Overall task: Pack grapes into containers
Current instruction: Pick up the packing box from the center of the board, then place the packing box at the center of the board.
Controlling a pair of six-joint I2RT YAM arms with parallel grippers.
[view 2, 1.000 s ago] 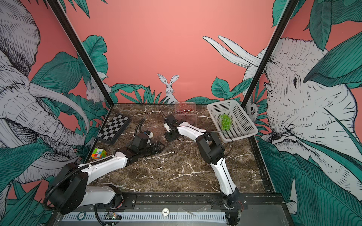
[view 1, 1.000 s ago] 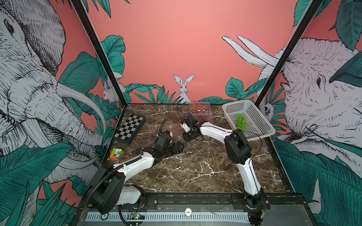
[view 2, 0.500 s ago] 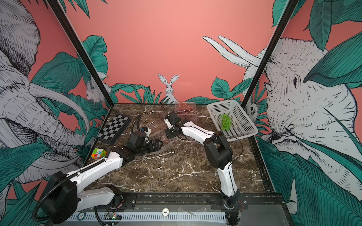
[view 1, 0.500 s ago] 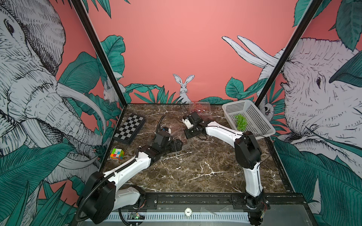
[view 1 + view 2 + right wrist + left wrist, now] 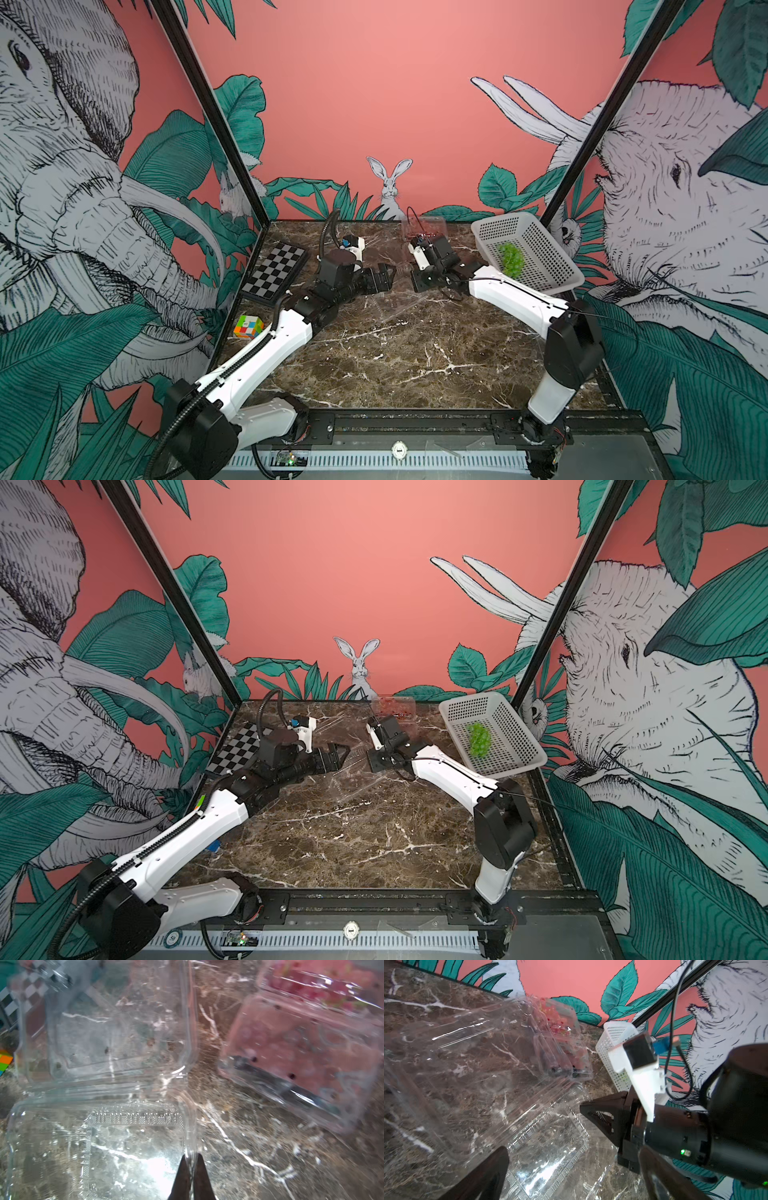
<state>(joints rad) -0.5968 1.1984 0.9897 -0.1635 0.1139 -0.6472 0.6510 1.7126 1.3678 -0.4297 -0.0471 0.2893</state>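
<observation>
An open clear container (image 5: 392, 305) (image 5: 99, 1147) is held up over the marble table between my two grippers, its lid (image 5: 108, 1032) folded out beside the tray. My right gripper (image 5: 192, 1159) (image 5: 417, 282) is shut on the thin rim of this container. My left gripper (image 5: 573, 1153) (image 5: 388, 276) hovers open over the container's other side, holding nothing. A closed container (image 5: 424, 226) (image 5: 301, 1043) with red grapes inside stands by the back wall. A bunch of green grapes (image 5: 512, 259) (image 5: 478, 739) lies in the white basket (image 5: 536, 232).
The white basket is tilted at the back right corner. A folded chessboard (image 5: 276, 270) and a colourful cube (image 5: 248, 326) lie along the table's left edge. The right arm's wrist (image 5: 675, 1136) stands close in the left wrist view.
My right gripper has shut on the open container's rim. My left gripper has opened wider and moved toward the back, up to the container.
</observation>
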